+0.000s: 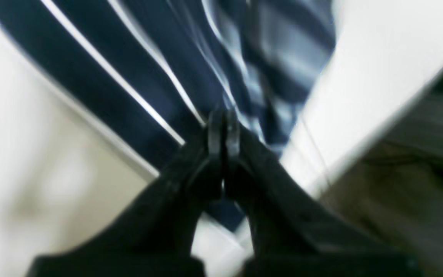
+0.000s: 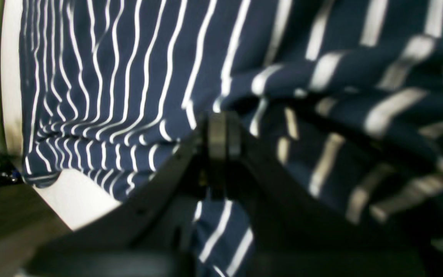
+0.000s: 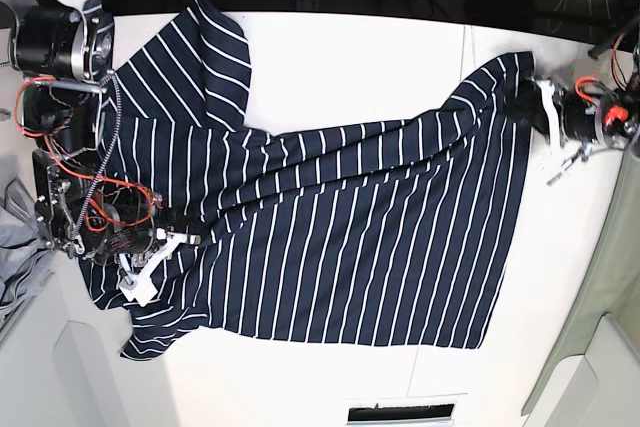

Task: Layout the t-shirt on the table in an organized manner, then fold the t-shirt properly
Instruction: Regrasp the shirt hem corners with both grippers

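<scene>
1. Spreading stage: the t-shirt (image 3: 330, 237) lies rumpled on the table (image 3: 330, 47) between both pincers.
2. Left gripper (image 3: 528, 105) and right gripper (image 3: 185, 230) each clamp fabric.
3. Draw them apart evenly, keeping cloth low.

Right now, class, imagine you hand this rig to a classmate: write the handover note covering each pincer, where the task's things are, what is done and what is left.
Left pincer: shut on the t-shirt, at its edge on the base view's right.
Right pincer: shut on the t-shirt's opposite side, by the sleeve.
T-shirt: spread wide across the table, stretched between both arms, still wrinkled, one sleeve flipped near the far edge.
Done: shirt mostly laid out.
Left: smooth it flat, release, then fold; no fold is visible.
</scene>
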### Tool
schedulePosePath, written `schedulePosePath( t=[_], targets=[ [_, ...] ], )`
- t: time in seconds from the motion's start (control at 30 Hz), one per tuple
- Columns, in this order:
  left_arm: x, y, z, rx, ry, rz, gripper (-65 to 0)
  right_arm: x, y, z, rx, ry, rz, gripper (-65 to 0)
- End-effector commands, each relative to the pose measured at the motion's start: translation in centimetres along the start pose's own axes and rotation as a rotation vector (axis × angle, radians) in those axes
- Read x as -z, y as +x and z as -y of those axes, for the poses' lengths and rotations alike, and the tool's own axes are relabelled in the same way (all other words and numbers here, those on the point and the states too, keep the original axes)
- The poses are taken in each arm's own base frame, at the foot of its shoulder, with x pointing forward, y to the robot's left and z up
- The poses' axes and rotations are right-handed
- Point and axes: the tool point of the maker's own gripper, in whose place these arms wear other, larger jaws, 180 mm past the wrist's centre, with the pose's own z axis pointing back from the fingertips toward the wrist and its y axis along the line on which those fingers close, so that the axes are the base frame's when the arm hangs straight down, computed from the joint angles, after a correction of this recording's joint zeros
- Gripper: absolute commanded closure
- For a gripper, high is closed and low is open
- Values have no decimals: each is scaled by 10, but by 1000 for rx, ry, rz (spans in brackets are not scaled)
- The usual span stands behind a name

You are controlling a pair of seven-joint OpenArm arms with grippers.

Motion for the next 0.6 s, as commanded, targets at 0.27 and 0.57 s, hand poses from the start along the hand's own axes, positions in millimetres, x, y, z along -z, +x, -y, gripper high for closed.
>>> schedulePosePath(
  t=[0.27, 0.57],
  targets=[
    [3, 127, -47, 127, 177, 272, 0, -16, -19, 11, -36, -33, 36, 0],
    [78, 151, -75, -123, 268, 278, 0, -21, -53, 41, 25, -113, 28, 0]
  ],
)
